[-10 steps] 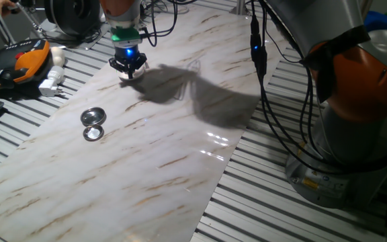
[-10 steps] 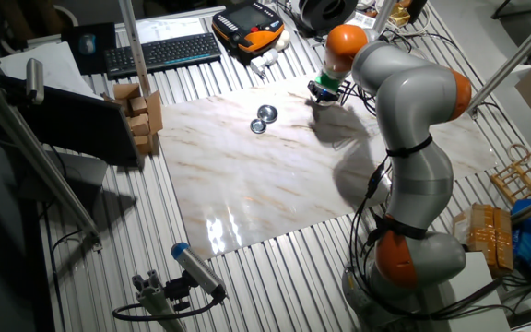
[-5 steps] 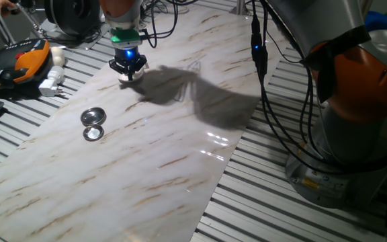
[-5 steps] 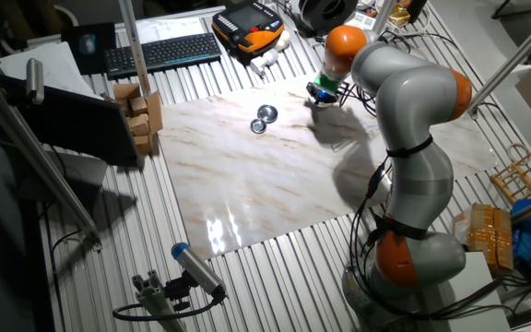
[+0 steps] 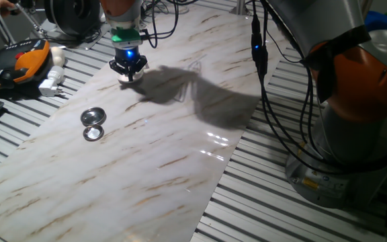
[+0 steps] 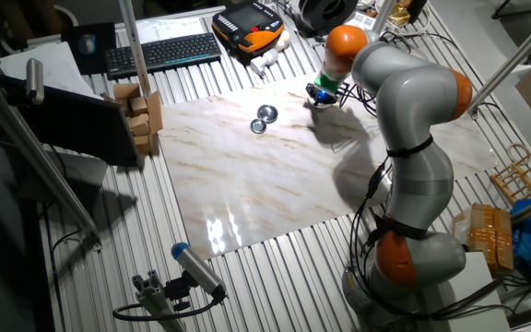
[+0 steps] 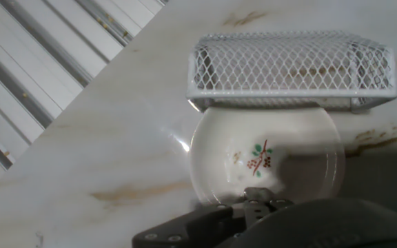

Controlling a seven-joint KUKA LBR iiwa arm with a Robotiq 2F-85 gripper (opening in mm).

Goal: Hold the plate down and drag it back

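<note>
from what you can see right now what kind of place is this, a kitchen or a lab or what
Most likely a robotics lab, not a kitchen. The arm works over a marble-patterned board laid on a slotted metal bench, with a keyboard and an orange teach pendant beside it.

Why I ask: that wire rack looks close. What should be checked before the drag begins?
1. End effector above the plate: ok.
2. End effector pressing the plate down: cannot tell.
3. Plate free of the white mesh rack: cannot tell; the rack hides its far rim.
4. Metal discs apart from the plate: ok.
5. Plate on the marble board: ok.
</note>
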